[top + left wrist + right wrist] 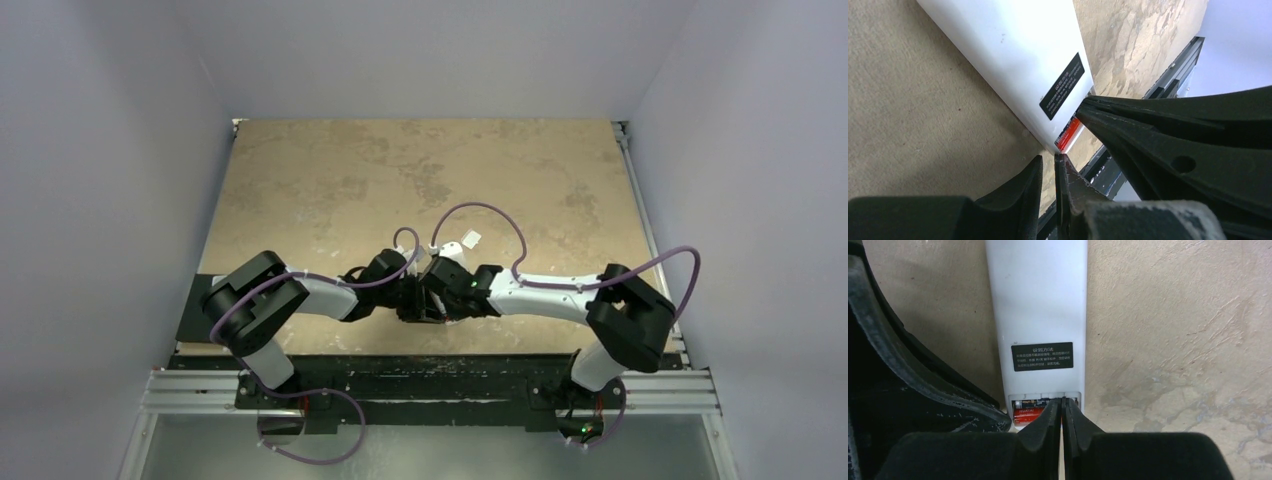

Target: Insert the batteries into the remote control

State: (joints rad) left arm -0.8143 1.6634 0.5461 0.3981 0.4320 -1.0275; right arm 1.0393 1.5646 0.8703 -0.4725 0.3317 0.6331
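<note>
Right pincer (1062,402) sat shut, empty, at remote control (1040,300) bay; left pincer (1050,159) likewise, bracing. Reddish battery (1027,413) wanted gentle, square pressure.

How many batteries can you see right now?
2: a red battery and a black one sit in the open end of the remote control.

Smooth white plastic remote control (1038,300), matt table (1178,330)
</note>
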